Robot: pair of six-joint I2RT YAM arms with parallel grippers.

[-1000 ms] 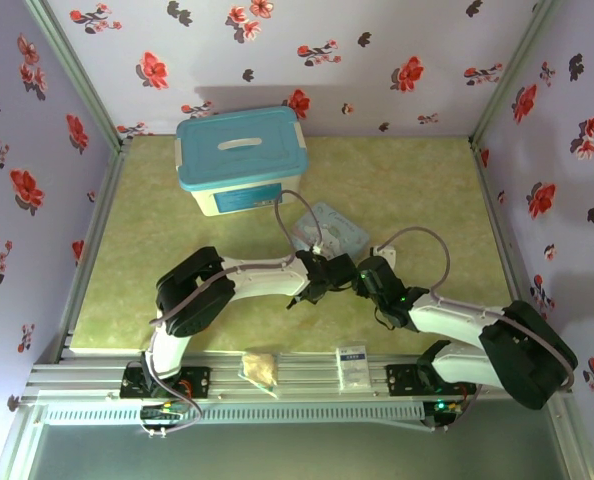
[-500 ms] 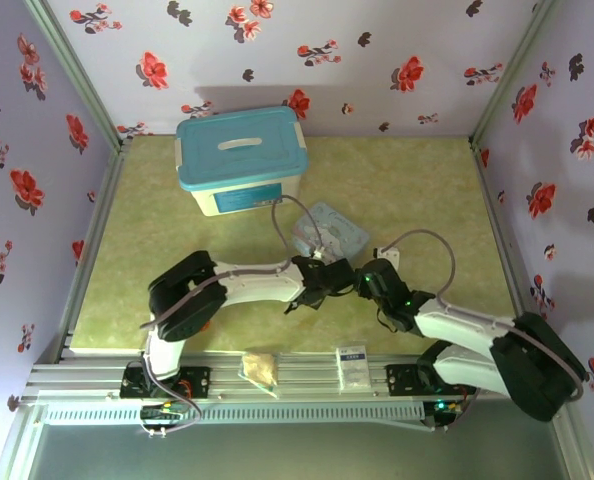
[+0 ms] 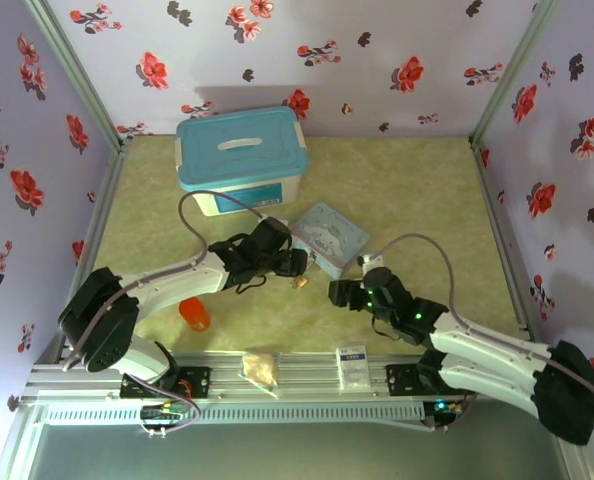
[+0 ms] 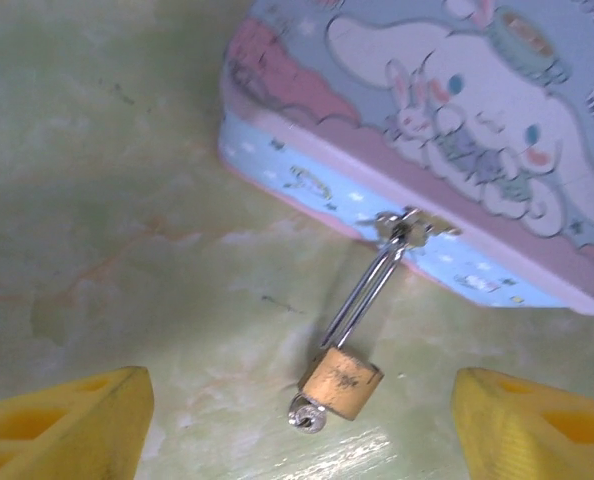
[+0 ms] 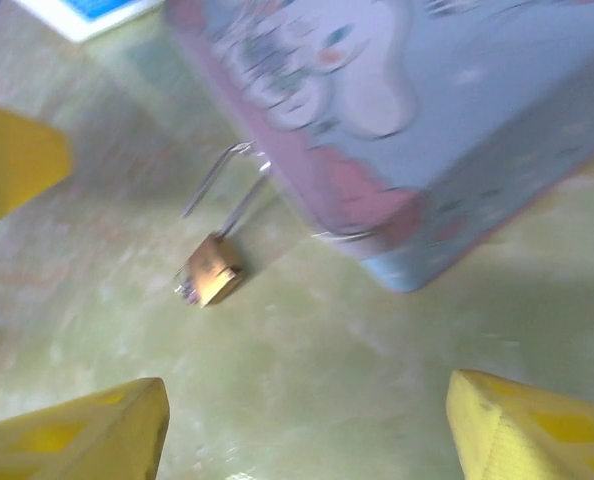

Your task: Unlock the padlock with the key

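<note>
The small brass padlock (image 4: 343,381) lies on the green mat, its thin silvery shackle (image 4: 365,291) hooked through the clasp of the pale blue cartoon tin (image 4: 447,110). The tiny key (image 4: 307,413) sticks out of the padlock's bottom end. My left gripper (image 4: 299,428) is open just short of the padlock, one yellow finger (image 4: 67,420) on each side and nothing held. In the right wrist view the padlock (image 5: 212,268) lies ahead of my open right gripper (image 5: 307,430), beside the tin (image 5: 397,110). From above, the padlock (image 3: 300,283) sits between the left gripper (image 3: 297,264) and right gripper (image 3: 335,294).
A white storage box with a teal lid (image 3: 242,160) stands at the back left. An orange-red cup (image 3: 194,314) lies by the left arm. A white sachet (image 3: 352,365) and a tan packet (image 3: 260,368) rest on the front rail. Floral walls enclose the mat.
Both grippers have risen a little, the left elbow swinging left and the right elbow moving right. The padlock with the key now lies uncovered, and the orange cup has come into view.
</note>
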